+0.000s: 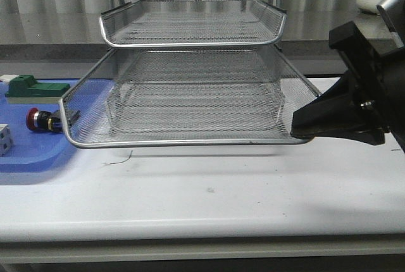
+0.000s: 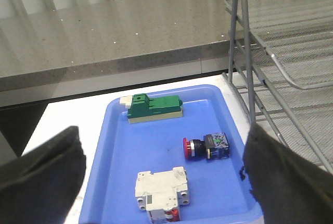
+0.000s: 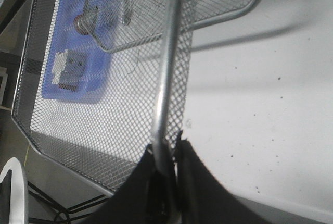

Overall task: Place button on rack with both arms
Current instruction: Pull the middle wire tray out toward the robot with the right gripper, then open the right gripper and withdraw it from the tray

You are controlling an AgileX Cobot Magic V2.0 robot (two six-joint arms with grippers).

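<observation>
The right gripper (image 3: 167, 156) pinches the wire-mesh rack (image 1: 190, 88) rim; the left gripper (image 2: 164, 182) hangs wide above the button (image 2: 204, 147).

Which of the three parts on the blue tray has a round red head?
The button, lying beside the rack; the green block and white breaker are boxy.

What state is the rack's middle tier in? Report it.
Slid out: the middle tier juts forward past the top tier, with the right gripper clamped on its rim.
</observation>
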